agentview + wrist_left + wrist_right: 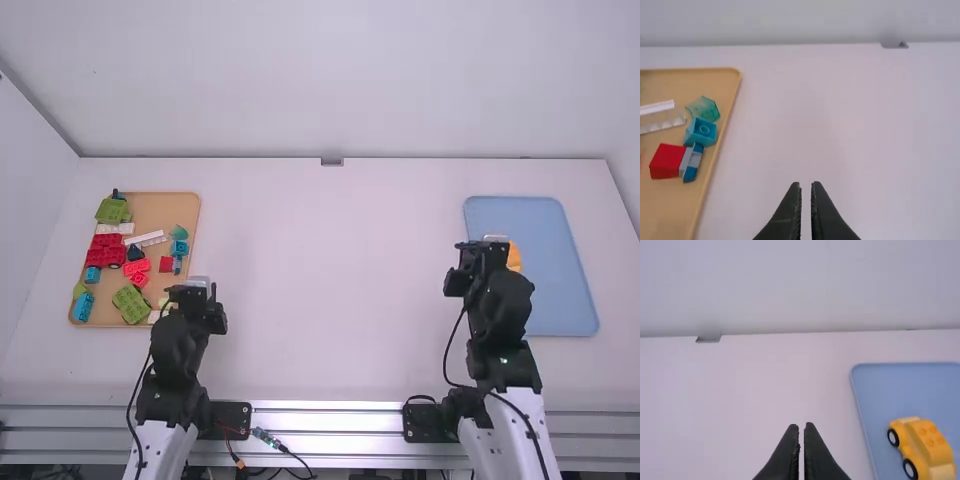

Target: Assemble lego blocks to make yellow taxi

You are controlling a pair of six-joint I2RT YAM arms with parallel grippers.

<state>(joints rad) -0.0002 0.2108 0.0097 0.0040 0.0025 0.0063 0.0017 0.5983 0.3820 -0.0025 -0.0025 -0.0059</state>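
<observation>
A yellow car [931, 442] sits right of the right pincer [482, 260], blocks [106, 250] left of the left pincer [196, 302]; both pincers closed.

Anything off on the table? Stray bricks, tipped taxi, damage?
Nothing stands out. The yellow taxi sits upright on its wheels in the blue tray, no visible damage. Loose lego blocks lie jumbled on the tan tray.

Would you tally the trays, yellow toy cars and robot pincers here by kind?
Trays: 2 (tan tray, blue tray)
Yellow toy cars: 1
Pincers: 2 (left pincer, right pincer)
Total: 5
</observation>
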